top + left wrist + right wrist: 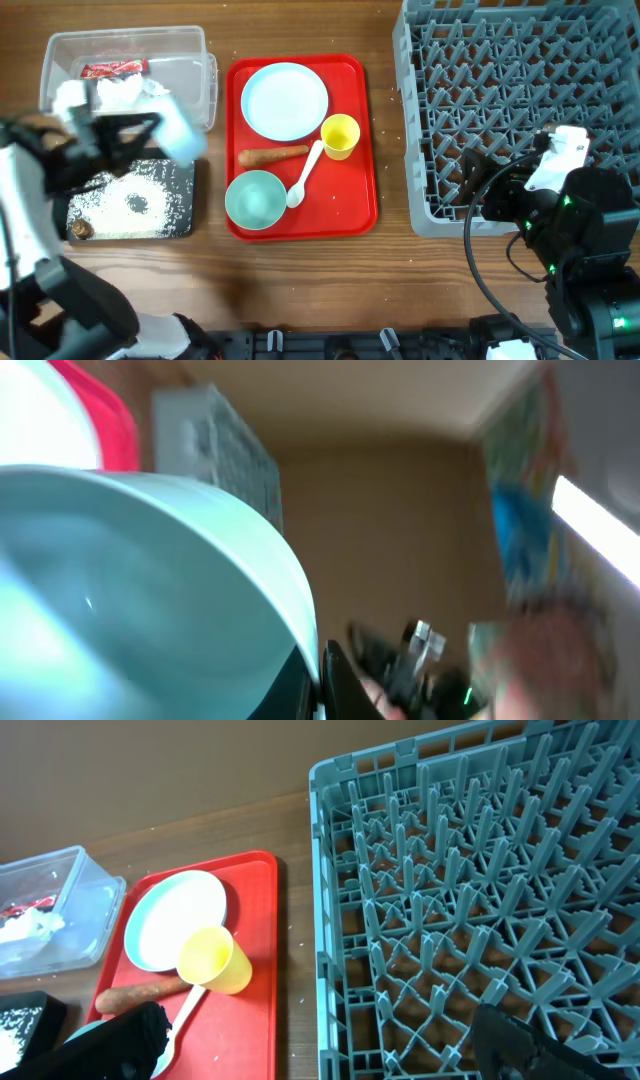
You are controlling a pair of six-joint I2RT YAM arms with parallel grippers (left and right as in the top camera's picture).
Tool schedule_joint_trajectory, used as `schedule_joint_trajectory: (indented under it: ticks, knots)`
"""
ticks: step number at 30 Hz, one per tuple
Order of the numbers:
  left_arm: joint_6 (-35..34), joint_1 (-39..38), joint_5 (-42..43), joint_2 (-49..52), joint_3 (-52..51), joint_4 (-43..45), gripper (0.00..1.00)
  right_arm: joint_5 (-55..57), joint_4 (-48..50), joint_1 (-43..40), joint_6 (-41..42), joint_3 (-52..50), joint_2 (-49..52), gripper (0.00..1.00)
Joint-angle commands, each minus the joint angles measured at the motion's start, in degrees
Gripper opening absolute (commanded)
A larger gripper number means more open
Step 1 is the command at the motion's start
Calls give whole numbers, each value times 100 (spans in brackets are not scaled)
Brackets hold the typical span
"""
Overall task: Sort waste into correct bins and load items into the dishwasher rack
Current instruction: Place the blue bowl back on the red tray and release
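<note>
Wood table: rack empty; wrapper, tissue binned; rice on black tray; carrot, plate, cup, spoon on red tray. L gripper clamps bowl, R gripper released.

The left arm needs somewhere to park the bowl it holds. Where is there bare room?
The dishwasher rack shows nothing loaded. Bare table runs between the red tray and the rack, and in front of the tray. The tray is crowded with plate, cup, carrot, spoon and bowl; only its near right corner is free.
</note>
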Motion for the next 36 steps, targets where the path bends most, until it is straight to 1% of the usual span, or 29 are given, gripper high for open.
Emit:
schedule_joint_trajectory:
  ticks: [1,2,3,5,6,8,10,11,13,14,15,16,18,20,22,23,26,32,33,34,36]
  knots:
    - [90,-1403,-195,-122,96,387,4,122,31,9,-103,107,4,100]
    - [-35,-1755,-284,-120,96,601,4,122,31,9,-103,107,4,100]
    - [-643,-2455,-632,-120,96,1189,4,122,28,9,-105,107,4,100]
    - [-1427,-3106,-1220,-120,96,1853,4,122,31,9,-105,107,4,100]
    - [-2028,-3528,-1746,-120,96,2273,4,122,31,9,-105,107,4,100]
    - [-2979,-4240,-2892,-120,96,2837,4,122,20,9,-103,107,4,100]
    - [-3901,-5209,-4662,-120,96,3239,4,122,-35,9,-105,107,4,100]
    - [-4203,-5705,-5519,-120,96,3305,4,122,-55,9,-105,107,4,100]
    - [-4518,-6260,-6413,-116,92,3314,4,125,-79,9,-107,107,4,100]
    - [-4883,-6909,-7418,-101,81,3294,4,122,-105,9,-105,107,4,100]
    - [-5029,-7235,-7906,-76,74,3294,4,122,-138,9,-105,107,4,100]
    - [-5110,-7453,-8207,-61,74,3294,4,122,-162,9,-105,107,4,100]
    - [-5316,-8089,-9270,107,70,3362,4,122,-175,9,-105,107,4,100]
    - [-5316,-8402,-9700,293,70,3475,4,122,-175,9,-105,107,4,100]
    - [-5311,-8644,-9919,586,70,3626,4,122,-177,9,-105,107,4,100]
    - [-5296,-8778,-9921,885,70,3681,4,122,-190,9,-105,107,4,100]
    - [-5296,-8861,-9921,1226,70,3652,4,122,-208,9,-105,107,4,100]
    - [-5296,-8843,-9919,1598,70,3659,5,122,-208,9,-105,107,4,100]
    - [-5296,-8846,-9919,1598,70,3659,12,122,-205,9,-107,107,4,100]
    - [-5296,-8846,-9919,1598,70,3661,25,122,-208,9,-107,107,4,100]
    - [-5298,-8846,-9914,1598,70,3685,41,122,-208,9,-105,107,4,100]
